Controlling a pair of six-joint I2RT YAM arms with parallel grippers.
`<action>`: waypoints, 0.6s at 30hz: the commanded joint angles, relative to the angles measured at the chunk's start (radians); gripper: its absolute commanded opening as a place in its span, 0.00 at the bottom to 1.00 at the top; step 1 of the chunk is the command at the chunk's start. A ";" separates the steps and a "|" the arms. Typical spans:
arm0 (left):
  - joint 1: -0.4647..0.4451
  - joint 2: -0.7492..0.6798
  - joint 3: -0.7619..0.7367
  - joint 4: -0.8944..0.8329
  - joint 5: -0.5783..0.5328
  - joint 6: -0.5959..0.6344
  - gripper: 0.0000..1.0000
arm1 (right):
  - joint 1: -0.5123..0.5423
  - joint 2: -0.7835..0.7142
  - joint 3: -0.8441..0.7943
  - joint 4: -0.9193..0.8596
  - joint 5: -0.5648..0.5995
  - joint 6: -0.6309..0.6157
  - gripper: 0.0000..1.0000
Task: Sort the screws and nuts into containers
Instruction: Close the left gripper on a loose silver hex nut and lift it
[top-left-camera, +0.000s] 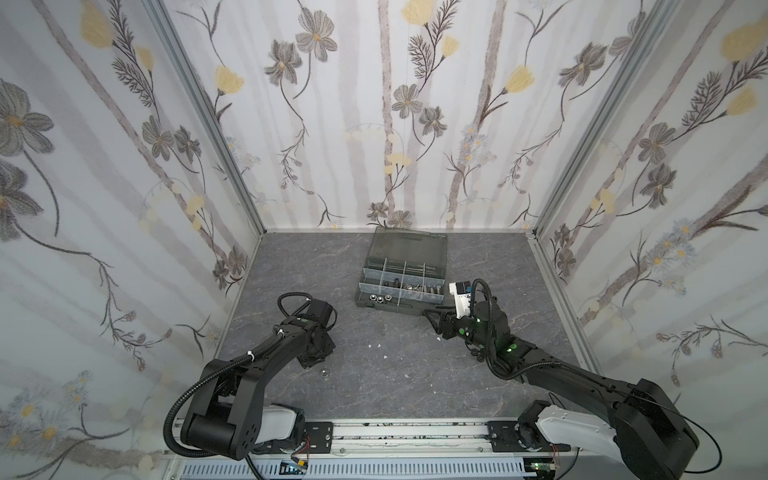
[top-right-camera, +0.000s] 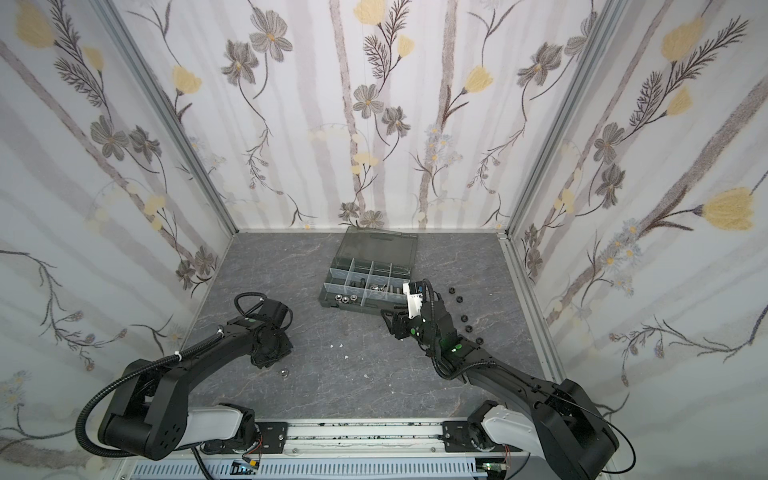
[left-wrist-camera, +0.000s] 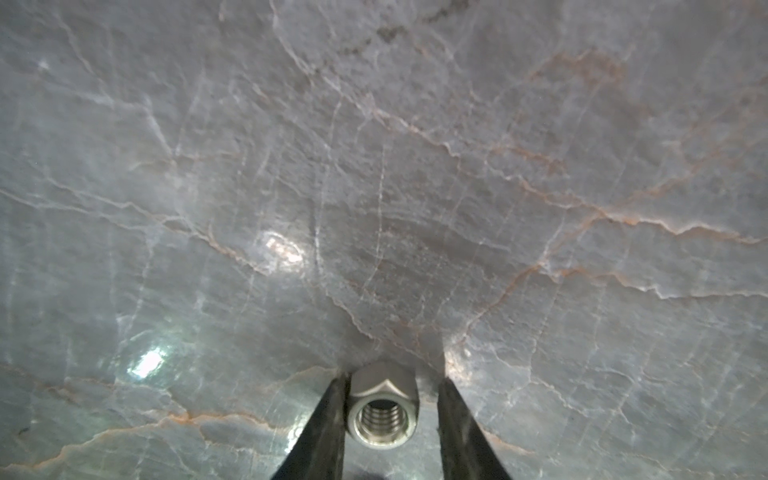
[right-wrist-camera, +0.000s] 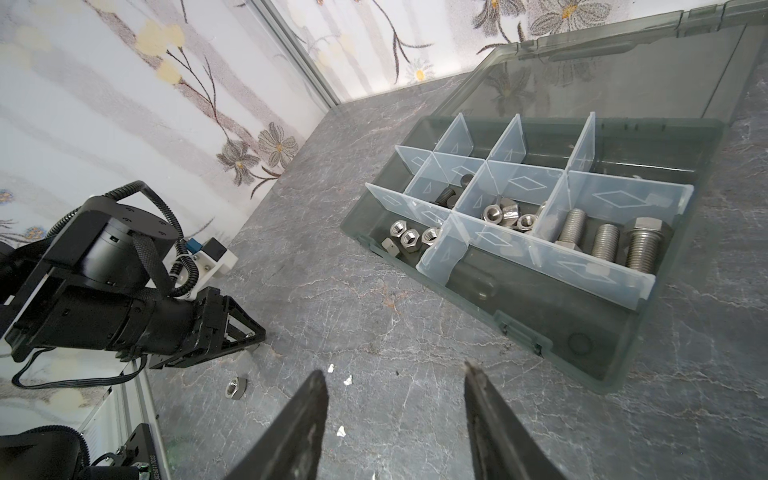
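Since the silver nut (left-wrist-camera: 381, 409) lies flat on the table (left-wrist-camera: 374, 166), well in front of the case (right-wrist-camera: 536, 303) and off to its left, the left gripper (left-wrist-camera: 395, 374) stands over it pointing down, a finger on either side. One finger touches a flat of the nut and the other stands a little off it. The jaws are therefore apart and the nut is not yet clamped (a squeeze across two flats looks like the next move). A second silver nut (right-wrist-camera: 235, 387) lies loose just beside that gripper, on the side away from the case.

The right gripper (right-wrist-camera: 394, 370) hovers close in front of the case, jaws apart with nothing between them, probably waiting its turn. The case sits with its lid (right-wrist-camera: 602, 75) swung back so the compartments can be reached from above. It has silver nuts (right-wrist-camera: 409, 237) in the front-left compartment and bolts (right-wrist-camera: 606, 245) at the right end of the middle row. Several black nuts (top-right-camera: 464, 318) lie in a loose line right of the case, so the sorting looks well short of done.
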 joint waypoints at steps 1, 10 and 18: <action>-0.002 -0.015 -0.004 0.012 -0.030 -0.023 0.29 | -0.001 -0.005 -0.004 0.039 -0.004 0.009 0.54; -0.012 -0.034 0.044 -0.001 -0.027 -0.008 0.17 | -0.004 -0.007 -0.008 0.040 0.005 0.007 0.54; -0.049 -0.016 0.195 -0.030 -0.023 0.002 0.15 | -0.006 0.004 -0.008 0.040 0.004 0.004 0.55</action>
